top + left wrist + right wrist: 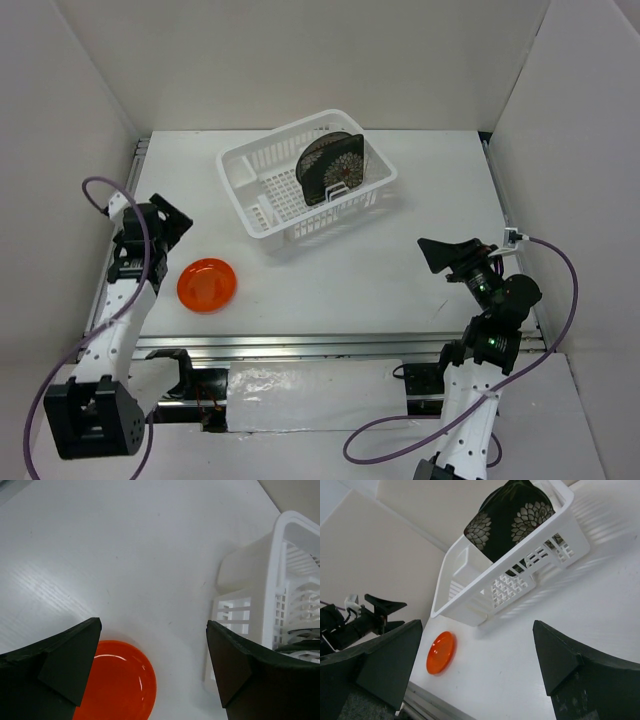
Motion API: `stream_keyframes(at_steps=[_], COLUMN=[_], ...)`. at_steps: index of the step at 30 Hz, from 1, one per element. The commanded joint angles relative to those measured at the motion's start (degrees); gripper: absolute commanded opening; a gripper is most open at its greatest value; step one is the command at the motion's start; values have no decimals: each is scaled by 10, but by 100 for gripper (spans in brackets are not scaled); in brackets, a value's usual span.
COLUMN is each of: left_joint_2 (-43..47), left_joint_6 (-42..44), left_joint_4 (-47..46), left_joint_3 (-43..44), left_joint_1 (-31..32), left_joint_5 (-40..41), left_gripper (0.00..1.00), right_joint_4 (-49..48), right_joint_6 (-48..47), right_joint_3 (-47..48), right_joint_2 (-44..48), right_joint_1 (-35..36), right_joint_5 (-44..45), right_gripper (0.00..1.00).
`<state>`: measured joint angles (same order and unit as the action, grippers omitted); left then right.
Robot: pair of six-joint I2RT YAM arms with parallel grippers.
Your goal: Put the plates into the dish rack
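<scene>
Slip risk: orange plate (pixel 207 284) lies flat on worktop (pixel 400 270); your left end effector (pixel 153 625), wide & empty, may skid off its rim. Right end effector (pixel 477 624) wide too.

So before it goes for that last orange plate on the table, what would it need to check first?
1. Left tool open and empty: ok.
2. Orange plate lying flat, nothing on it: ok.
3. Plate centred under that tool: not ok, it sits off to one side.
4. Dish rack has free ribs beside the dark square plate and sunburst plate: ok.
5. Right tool open, clear of the rack: ok.
6. Thin rim graspable: cannot tell.
</scene>
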<state>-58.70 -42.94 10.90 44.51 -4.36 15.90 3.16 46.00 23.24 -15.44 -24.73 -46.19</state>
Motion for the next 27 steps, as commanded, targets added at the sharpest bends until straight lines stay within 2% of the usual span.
stream_keyframes(at_steps=[1, 4, 7, 15, 17, 23, 27], left_joint_2=[85, 143, 177, 164, 170, 233, 271], left_joint_6=[-72, -112, -125, -181, -189, -192, -193], left_joint_4=[-14, 44, 44, 59, 62, 94, 84], left_joint_3=[-41, -74, -118, -178, -188, -224, -263], left_joint_1=[-4, -6, -7, -19, -20, -19, -19], left_joint_5=[45, 79, 77, 41, 24, 19, -45], left_gripper=[100, 100, 99, 99, 96, 95, 93], right_joint_4=[-28, -29, -30, -33, -53, -67, -79], right_joint_6=[11, 17, 18, 28, 30, 37, 45], right_joint_3=[8, 4, 7, -2, -7, -14, -21], right_joint_2=[-10, -7, -2, 0, 0, -7, -7], right_joint_1=[1, 1, 1, 0, 1, 0, 1], right_joint_5=[-37, -42, -45, -51, -51, -53, -53], right_gripper=[99, 99, 99, 99, 99, 99, 99])
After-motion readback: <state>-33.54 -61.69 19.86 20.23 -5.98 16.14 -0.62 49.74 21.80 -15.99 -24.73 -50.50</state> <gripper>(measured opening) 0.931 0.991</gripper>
